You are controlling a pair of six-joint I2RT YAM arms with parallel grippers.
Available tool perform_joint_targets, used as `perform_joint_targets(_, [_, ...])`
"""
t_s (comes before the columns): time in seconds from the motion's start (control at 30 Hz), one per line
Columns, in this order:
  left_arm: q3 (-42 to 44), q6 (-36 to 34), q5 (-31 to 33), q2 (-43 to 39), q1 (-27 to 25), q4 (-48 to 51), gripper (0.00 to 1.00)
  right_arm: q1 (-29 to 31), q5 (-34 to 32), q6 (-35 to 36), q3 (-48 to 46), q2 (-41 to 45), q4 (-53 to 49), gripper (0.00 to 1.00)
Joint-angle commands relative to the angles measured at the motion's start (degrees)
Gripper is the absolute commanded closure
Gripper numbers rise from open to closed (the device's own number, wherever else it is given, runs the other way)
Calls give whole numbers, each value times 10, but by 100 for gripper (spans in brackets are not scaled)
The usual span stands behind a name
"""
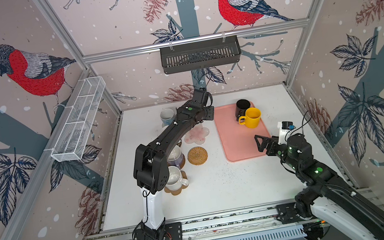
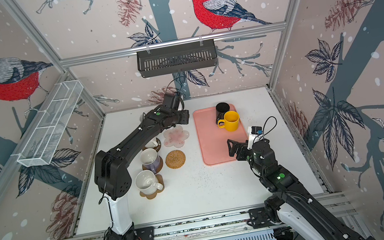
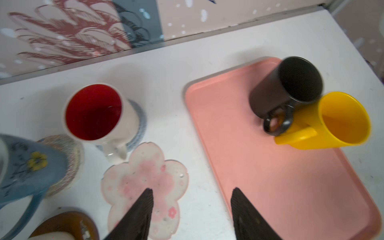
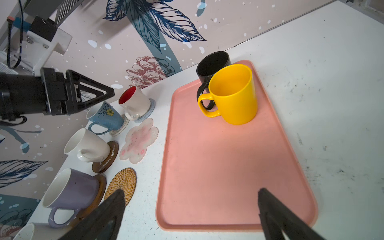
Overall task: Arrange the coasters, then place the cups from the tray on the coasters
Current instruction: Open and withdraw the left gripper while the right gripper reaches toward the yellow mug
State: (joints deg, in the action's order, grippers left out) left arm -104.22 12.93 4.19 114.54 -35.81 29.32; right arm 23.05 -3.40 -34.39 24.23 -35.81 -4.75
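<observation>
On the salmon-pink tray (image 1: 241,144) a black cup (image 1: 242,108) and a yellow cup (image 1: 253,117) stand touching at its far end. Left of the tray lie a bare pink flower coaster (image 1: 197,134) and a bare wicker coaster (image 1: 197,155). A lavender cup (image 1: 175,157), a white cup (image 1: 175,178), a light blue cup (image 3: 27,166) and a red-inside cup (image 3: 93,112) each rest on a coaster. My left gripper (image 3: 192,190) hangs open and empty over the gap between flower coaster and tray. Above the tray's near end, my right gripper (image 4: 191,191) is open and empty.
Another white cup (image 4: 87,145) sits on a brown disc (image 4: 110,155) in the left row. A dark slotted basket (image 1: 200,55) hangs on the back wall and a white wire rack (image 1: 78,120) on the left wall. The left arm covers part of the cup row.
</observation>
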Motion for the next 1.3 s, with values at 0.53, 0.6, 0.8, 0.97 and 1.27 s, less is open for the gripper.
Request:
perform_joint_targets(0.53, [-52,-53,-106,76,-65,-40,42,-70,54,12,97,-99,-61,0])
perform_joint_targets(0.6, [-63,-54,-104,87,-65,-36,43,-81,62,14,95,-105,-56,0])
perform_joint_targets(0.8, [-25,-35,-56,62,-65,-75,40,-105,4,-67,96,-141,-53,3])
perform_joint_targets(0.97, [29,13,-30,19,-65,-92,32,-103,-8,-176,93,-173,-14,4])
perform_joint_targets(1.27, [276,80,-5,-140,-65,-216,3,-77,-10,-292,153,-281,-37,2])
